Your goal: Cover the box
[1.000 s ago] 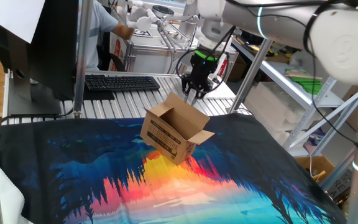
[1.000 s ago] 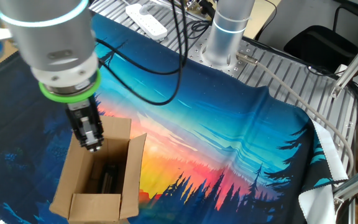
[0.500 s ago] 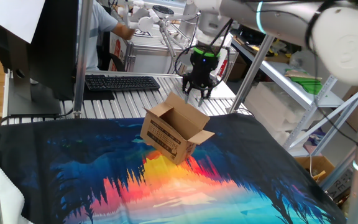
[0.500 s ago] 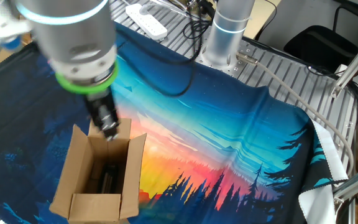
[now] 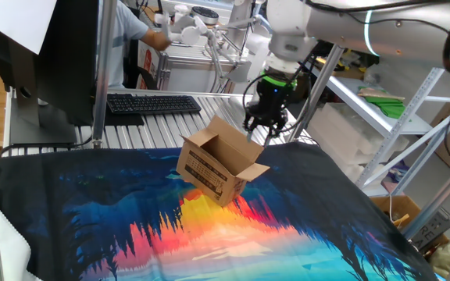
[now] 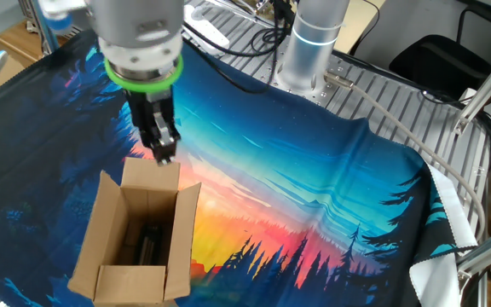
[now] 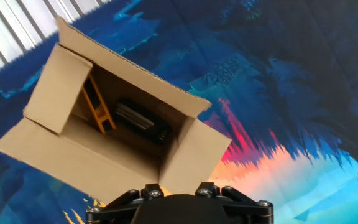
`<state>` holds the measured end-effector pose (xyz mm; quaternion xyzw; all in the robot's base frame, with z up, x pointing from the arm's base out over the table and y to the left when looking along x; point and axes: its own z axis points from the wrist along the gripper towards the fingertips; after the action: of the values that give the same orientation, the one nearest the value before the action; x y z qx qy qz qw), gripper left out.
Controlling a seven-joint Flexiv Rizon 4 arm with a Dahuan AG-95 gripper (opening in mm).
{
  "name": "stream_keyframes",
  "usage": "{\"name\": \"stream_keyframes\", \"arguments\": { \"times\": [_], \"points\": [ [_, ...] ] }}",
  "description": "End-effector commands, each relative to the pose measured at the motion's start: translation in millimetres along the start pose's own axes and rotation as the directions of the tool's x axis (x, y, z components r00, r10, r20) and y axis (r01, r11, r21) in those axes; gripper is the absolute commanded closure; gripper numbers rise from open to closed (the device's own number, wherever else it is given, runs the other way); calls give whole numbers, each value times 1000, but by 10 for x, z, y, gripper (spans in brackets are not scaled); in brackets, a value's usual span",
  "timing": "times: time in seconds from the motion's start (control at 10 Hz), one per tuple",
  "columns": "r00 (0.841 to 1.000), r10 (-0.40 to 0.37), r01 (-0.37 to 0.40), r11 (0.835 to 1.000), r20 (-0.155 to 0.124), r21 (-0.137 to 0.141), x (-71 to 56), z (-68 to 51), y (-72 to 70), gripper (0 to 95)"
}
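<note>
- Sitting on the printed cloth [image 5: 131, 226], the box [image 5: 219, 168] has all four top flaps standing open, with black print on the side that faces one fixed view.
- The gripper [image 5: 266, 131] hangs just beyond the box's far flap, above and to one side of the opening; its fingertips are apart, partly open.
- From the other fixed view the gripper [image 6: 164, 152] is just above the rim of the flap nearest the arm's base [image 6: 312, 47], holding nothing visible.
- Inside the box [image 7: 114, 137], the hand view shows a yellow-orange piece [image 7: 98, 109] leaning against one wall and a dark object [image 7: 143, 123] lying on the bottom.
- Behind the cloth, on the slatted metal table [image 5: 178, 129], a black keyboard [image 5: 153, 103] lies beside an upright metal post [image 5: 102, 70].
- A white power strip [image 6: 201, 24] lies on the table near the arm's base, with black cables [image 6: 254, 34] trailing across the cloth's edge.
- A person in a blue shirt [image 5: 131, 31] sits in the background, and shelving [image 5: 381, 101] stands at the right.
- Nothing lies between the gripper and the upright flaps.
</note>
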<state>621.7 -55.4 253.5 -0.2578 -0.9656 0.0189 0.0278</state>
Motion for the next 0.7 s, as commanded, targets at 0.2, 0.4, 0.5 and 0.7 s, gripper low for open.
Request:
{"name": "stream_keyframes", "arguments": {
  "times": [0.2, 0.4, 0.5, 0.7],
  "points": [
    [999, -26, 26, 1000, 29, -13, 31, 197, -253, 570],
    [998, -38, 39, 999, 42, -32, 58, 363, -442, 570],
    [998, -58, 59, 998, 40, -37, 75, 419, -498, 570],
    [995, -86, 88, 996, 43, -36, 131, 490, -561, 760]
  ]
}}
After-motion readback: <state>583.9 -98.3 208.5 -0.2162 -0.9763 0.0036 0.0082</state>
